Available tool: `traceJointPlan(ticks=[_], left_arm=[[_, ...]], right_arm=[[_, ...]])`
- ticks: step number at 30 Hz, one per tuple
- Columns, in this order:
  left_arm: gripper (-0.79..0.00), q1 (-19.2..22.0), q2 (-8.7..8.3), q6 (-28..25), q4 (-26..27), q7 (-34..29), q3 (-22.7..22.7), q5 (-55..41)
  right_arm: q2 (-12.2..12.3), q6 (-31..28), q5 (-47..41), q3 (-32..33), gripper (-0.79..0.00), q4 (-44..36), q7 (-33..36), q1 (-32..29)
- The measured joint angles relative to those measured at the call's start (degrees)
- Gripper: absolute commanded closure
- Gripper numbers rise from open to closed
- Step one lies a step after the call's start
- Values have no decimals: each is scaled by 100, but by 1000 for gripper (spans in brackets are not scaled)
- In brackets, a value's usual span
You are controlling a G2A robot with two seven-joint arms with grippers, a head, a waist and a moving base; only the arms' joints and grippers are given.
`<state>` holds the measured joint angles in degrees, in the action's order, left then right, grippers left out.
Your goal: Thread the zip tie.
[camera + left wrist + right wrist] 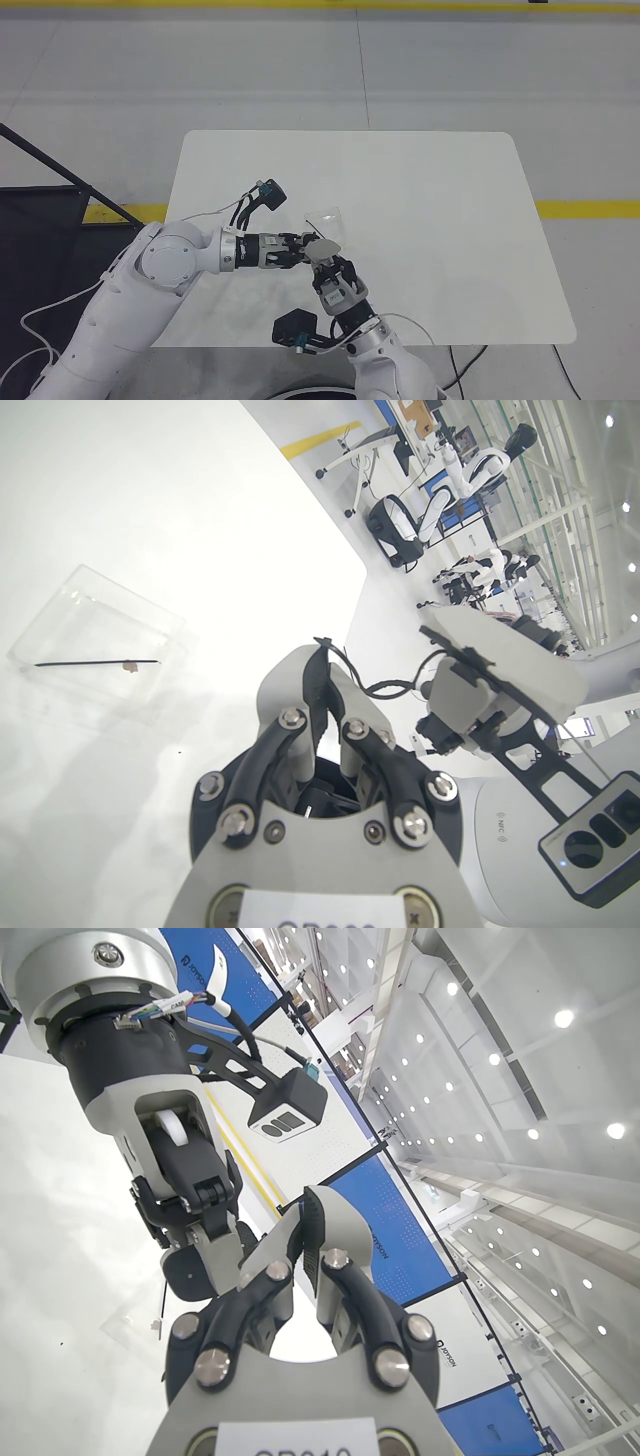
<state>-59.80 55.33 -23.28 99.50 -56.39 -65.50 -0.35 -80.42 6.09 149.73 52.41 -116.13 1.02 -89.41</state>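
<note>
My left gripper [325,660] is shut on a black zip tie [352,672], with the tie's head sticking out past the fingertips. The strap curls and twists towards my right gripper [442,640] and passes out of sight behind it. In the right wrist view my right gripper [305,1215] has its fingers pressed together, and I cannot make out the tie between them. My left gripper [200,1273] sits close beside it. In the top view the left gripper [303,247] and right gripper [325,260] meet above the white table [430,190], near its middle.
A clear shallow tray [120,597] lies on the table just beyond the grippers, holding a second black zip tie [90,663] and a small pale scrap. The same tray [326,219] appears in the top view.
</note>
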Motion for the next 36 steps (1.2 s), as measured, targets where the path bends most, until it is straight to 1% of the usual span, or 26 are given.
traceJointPlan(ticks=[3, 4, 6, 8, 10, 15, 22, 36], left_arm=[[0, 0, 0, 0, 0, 0, 0, 0], [0, 0, 0, 0, 0, 0, 0, 0], [0, 0, 0, 0, 0, 0, 0, 0], [0, 0, 0, 0, 0, 0, 0, 0], [0, 0, 0, 0, 0, 0, 0, 0], [0, 0, 0, 0, 0, 0, 0, 0], [0, -103, 0, 53, 104, 187, 8, 142], [0, -137, -10, 13, 81, 344, -102, 104]], right_arm=[[22, -19, -95, 68, 0, -43, -156, -56], [32, -32, -130, 101, -15, -63, -214, -84], [48, -52, -163, 150, -83, -91, -287, -127], [64, -83, -184, 195, -123, -115, -356, -169], [78, -106, -204, 234, -148, -139, -403, -203], [105, -141, -234, 298, -175, -187, -502, -264], [133, -184, -252, 339, -175, -230, -571, -312], [191, -184, -307, 443, -194, -326, -707, -419]])
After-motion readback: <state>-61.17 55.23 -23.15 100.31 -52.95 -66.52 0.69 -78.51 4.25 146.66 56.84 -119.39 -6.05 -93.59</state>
